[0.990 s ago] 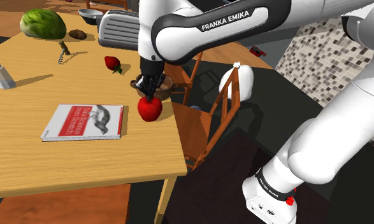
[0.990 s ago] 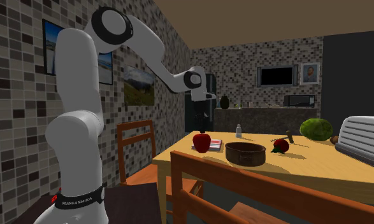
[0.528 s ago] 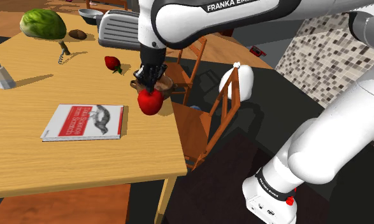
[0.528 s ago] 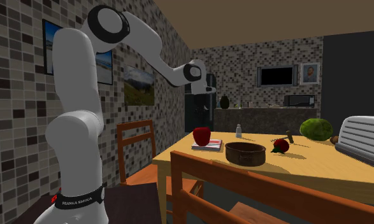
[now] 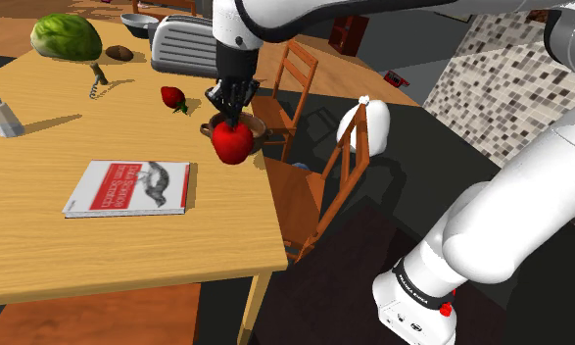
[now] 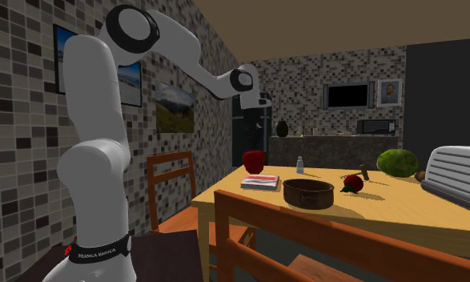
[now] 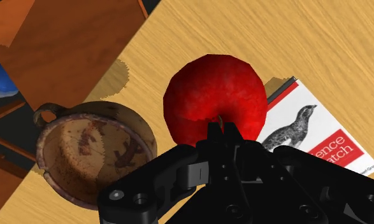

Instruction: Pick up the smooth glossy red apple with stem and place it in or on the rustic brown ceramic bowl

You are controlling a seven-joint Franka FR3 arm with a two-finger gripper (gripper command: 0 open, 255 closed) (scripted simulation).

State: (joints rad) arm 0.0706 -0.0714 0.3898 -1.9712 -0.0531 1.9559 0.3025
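Observation:
The red apple (image 5: 233, 143) hangs in the air above the table, clasped from above by my black gripper (image 5: 231, 122). The second exterior view has the apple (image 6: 254, 161) lifted well clear of the book, under the gripper (image 6: 255, 149). In the wrist view the apple (image 7: 215, 99) sits between the fingers, its stem toward the hand. The brown bowl (image 5: 254, 129) stands on the table just behind the apple near the edge; it appears as a brown bowl (image 7: 95, 156) with a small handle beside the apple, and as a dark bowl (image 6: 308, 193) in the second exterior view.
On the wooden table (image 5: 128, 235) lie a red-and-white book (image 5: 130, 187), a small red fruit (image 5: 173, 98), a corkscrew (image 5: 99, 78), a shaker (image 5: 1, 116), a green melon (image 5: 67, 37) and a grey toaster (image 5: 182, 45). Wooden chairs (image 5: 319, 186) stand by the table's edge.
The gripper has risen with the apple, lifting it higher above the table and slightly toward the bowl.

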